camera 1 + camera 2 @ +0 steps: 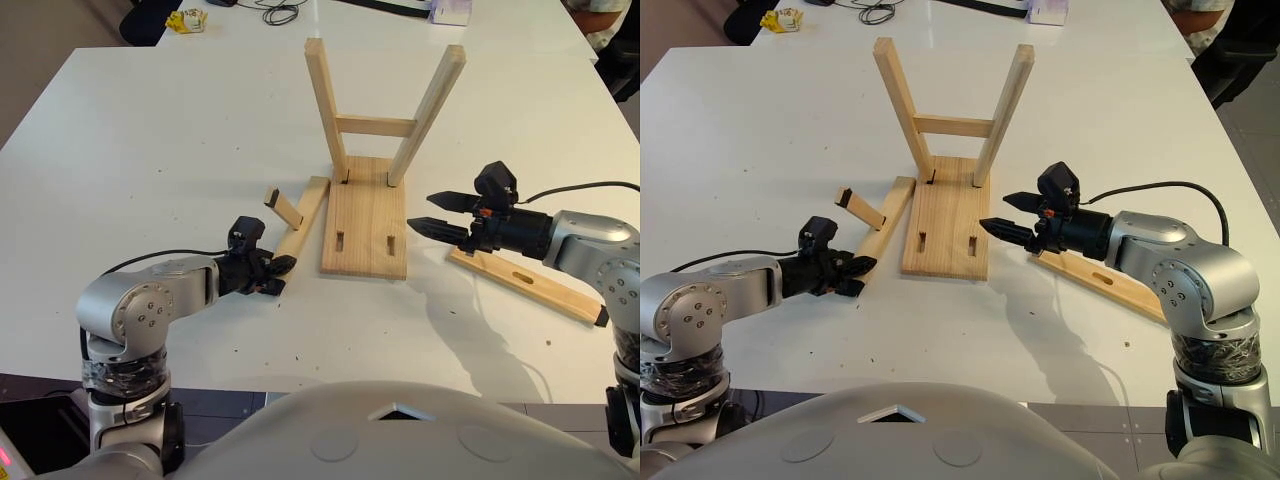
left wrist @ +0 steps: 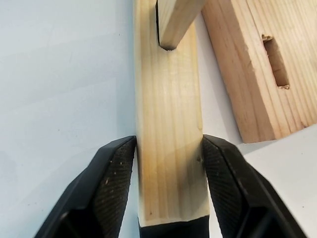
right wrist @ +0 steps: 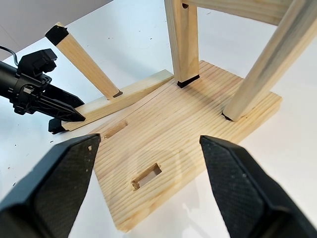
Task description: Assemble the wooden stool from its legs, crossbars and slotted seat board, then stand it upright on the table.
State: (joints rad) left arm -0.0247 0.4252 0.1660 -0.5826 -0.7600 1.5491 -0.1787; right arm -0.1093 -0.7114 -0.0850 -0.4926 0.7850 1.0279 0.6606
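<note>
Left pincer [image 1: 278, 266] clasped the near end of the loose leg [image 1: 304, 215], its long axis running away alongside the seat board [image 1: 365, 228]; right pincer [image 1: 424, 212] stood released.

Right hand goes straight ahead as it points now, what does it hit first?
Likely the seat board, near its two empty slots. The open right hand looks angled down at it; its height is hard to judge.
</note>
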